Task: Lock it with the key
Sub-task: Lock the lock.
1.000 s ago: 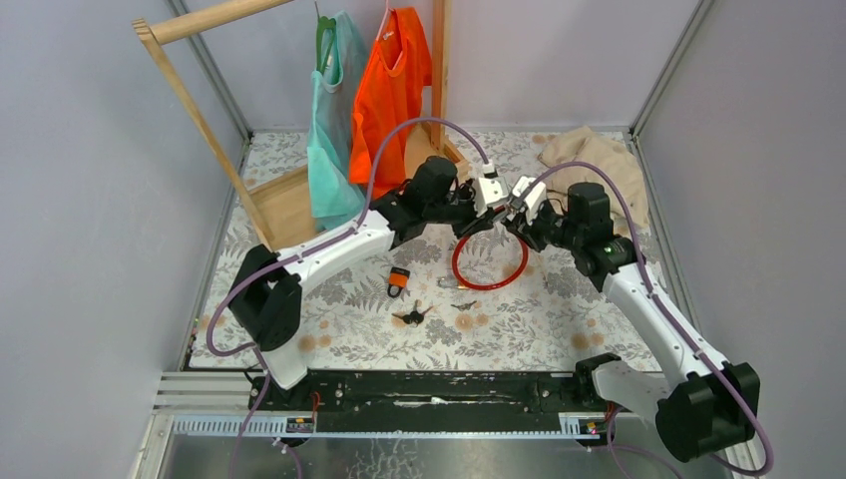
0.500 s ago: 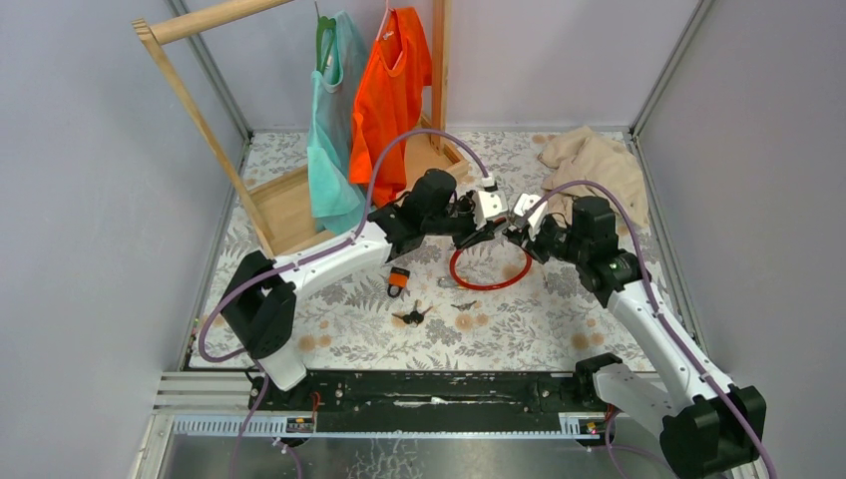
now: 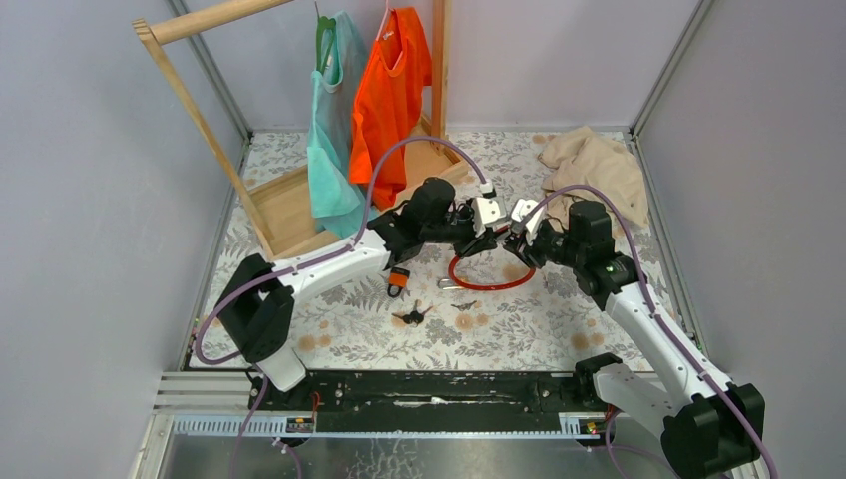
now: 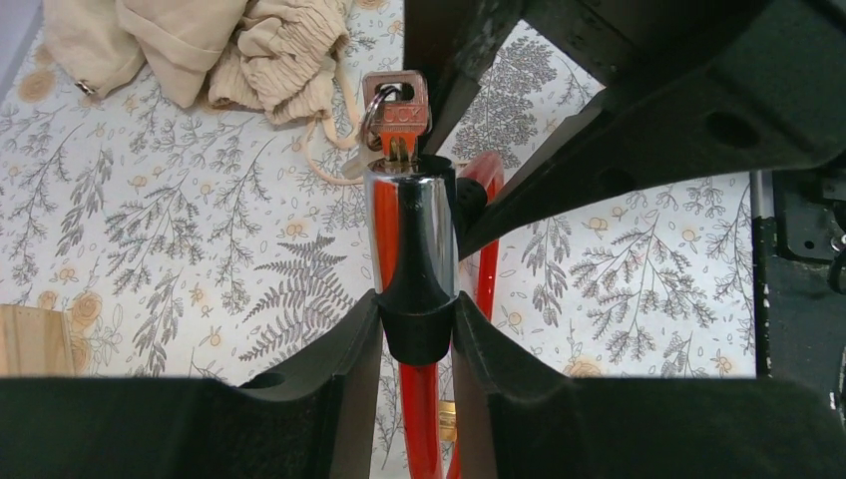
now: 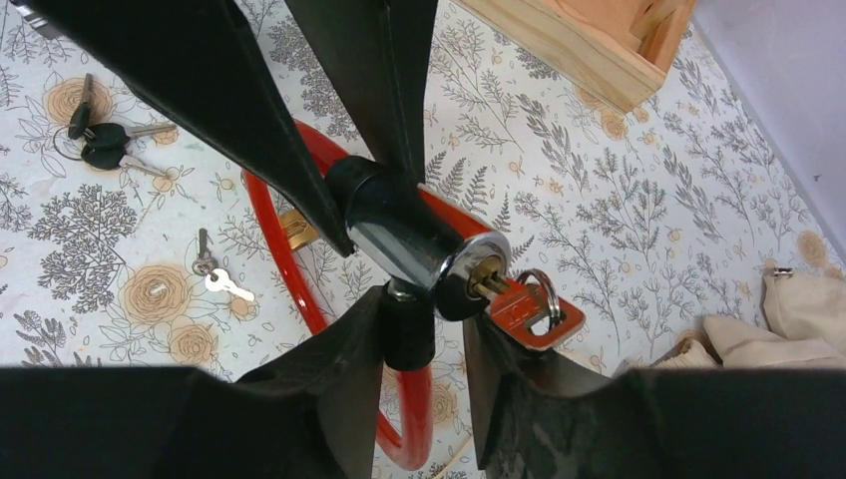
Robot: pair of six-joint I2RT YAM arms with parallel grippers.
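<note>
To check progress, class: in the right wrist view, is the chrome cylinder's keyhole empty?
No, a key is inserted in the chrome cylinder.

Left arm (image 3: 329,261) and right arm (image 3: 650,321) converge, left fingers (image 4: 334,384) seemingly clamped, right fingers (image 5: 339,364) opening.

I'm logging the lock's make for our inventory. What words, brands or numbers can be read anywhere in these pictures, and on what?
Head of the key in the cable lock: a short stamped word shows in the left wrist view, too blurred to read for sure.
Same key in the right wrist view: stamping too faint to read.
Orange padlock and loose keys: too small to show any marks.
Nothing else bears readable text.
</note>
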